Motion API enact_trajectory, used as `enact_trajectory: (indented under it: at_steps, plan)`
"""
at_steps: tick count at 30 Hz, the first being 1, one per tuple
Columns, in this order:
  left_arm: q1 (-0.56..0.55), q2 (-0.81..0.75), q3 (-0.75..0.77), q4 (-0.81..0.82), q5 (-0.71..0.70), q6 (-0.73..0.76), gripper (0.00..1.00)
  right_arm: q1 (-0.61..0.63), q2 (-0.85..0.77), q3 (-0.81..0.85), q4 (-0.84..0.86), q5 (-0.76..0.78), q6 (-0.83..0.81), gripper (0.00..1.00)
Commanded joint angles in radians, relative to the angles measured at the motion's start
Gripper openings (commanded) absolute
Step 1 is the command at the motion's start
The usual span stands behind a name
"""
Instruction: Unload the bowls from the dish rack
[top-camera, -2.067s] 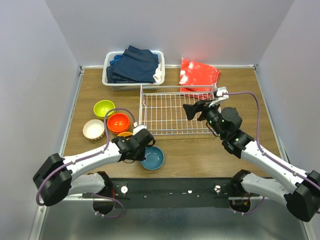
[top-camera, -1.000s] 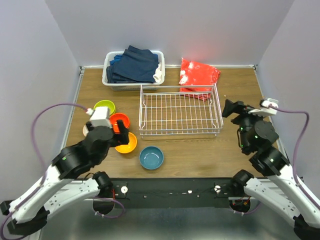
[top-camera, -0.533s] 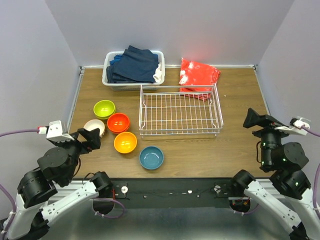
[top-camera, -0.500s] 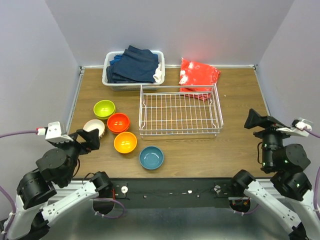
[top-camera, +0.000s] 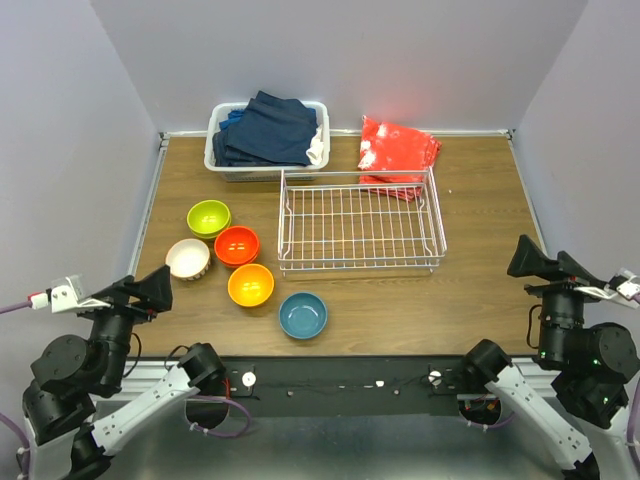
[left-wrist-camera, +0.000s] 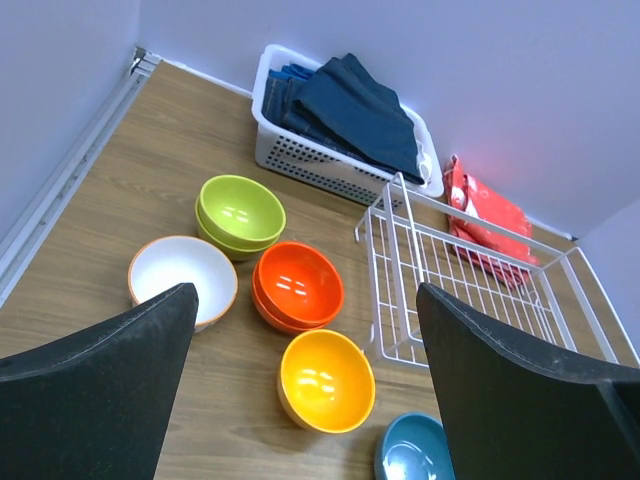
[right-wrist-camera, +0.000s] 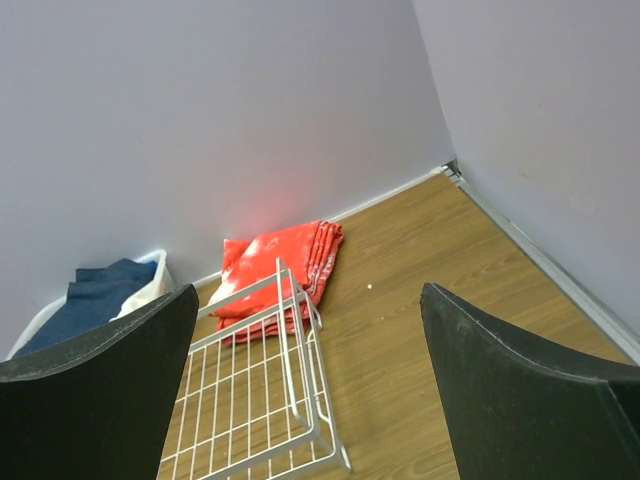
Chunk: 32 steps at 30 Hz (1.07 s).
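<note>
Left tool (top-camera: 148, 285) and right tool (top-camera: 543, 262) are spread apart and empty, likely because the bowls (top-camera: 250, 285) are already outside the dish rack (top-camera: 360, 225) ahead.

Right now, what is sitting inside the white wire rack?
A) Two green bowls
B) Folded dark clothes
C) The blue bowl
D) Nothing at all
D: the wire rack shows only bare grid with wood beneath it, while all the bowls stand outside it on the table.
</note>
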Motion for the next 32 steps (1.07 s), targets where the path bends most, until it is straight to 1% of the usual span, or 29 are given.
enact_trajectory:
  at_steps: [1,11,32]
  plan:
    - [-0.005,-0.059,-0.028,0.046,-0.047,0.012,0.99,0.001,-0.036,-0.028,0.035,-0.014,-0.034,1.0]
    - [-0.003,-0.102,-0.049,0.063,-0.076,-0.001,0.99,0.001,-0.04,-0.041,0.044,-0.048,-0.05,1.0]
    - [-0.005,-0.103,-0.061,0.073,-0.089,-0.004,0.99,0.001,-0.042,-0.051,0.058,-0.077,-0.056,1.0]
